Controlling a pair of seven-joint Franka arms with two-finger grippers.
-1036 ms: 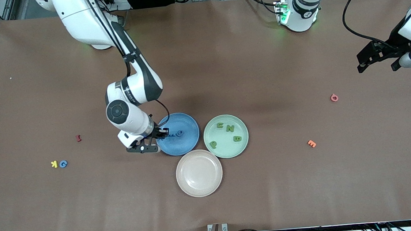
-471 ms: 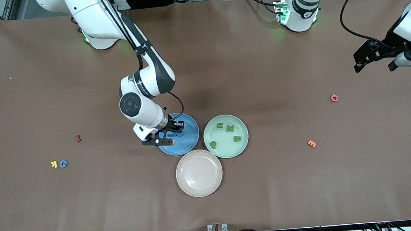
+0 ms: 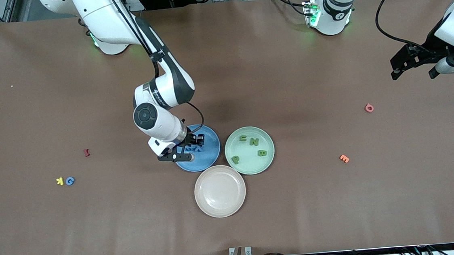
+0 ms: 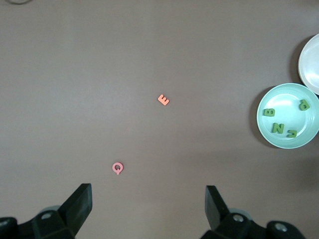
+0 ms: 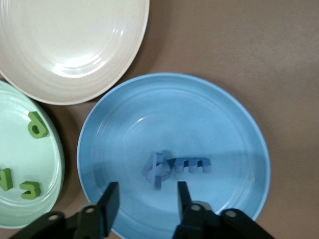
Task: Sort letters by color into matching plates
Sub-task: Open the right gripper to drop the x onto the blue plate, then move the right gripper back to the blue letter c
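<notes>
My right gripper (image 3: 190, 147) hangs open and empty low over the blue plate (image 3: 209, 157). In the right wrist view the open gripper (image 5: 144, 194) is just above a small heap of blue letters (image 5: 169, 167) lying in that plate (image 5: 199, 114). The pale green plate (image 3: 250, 165) holds several green letters (image 3: 254, 142). The pinkish-beige plate (image 3: 220, 191) is empty. My left gripper (image 3: 413, 73) is open and empty, high over the table at the left arm's end; its wrist view (image 4: 149, 199) shows a pink letter Q (image 4: 117, 168) and an orange E (image 4: 163, 99) below.
Loose on the table: pink Q (image 3: 369, 108) and orange E (image 3: 344, 158) toward the left arm's end; dark red J (image 3: 86, 152), yellow K (image 3: 59, 181) and blue G (image 3: 70, 180) toward the right arm's end. The three plates touch one another.
My right gripper has moved from the blue plate's rim to over its middle, above the blue letters. The left arm has shifted slightly.
</notes>
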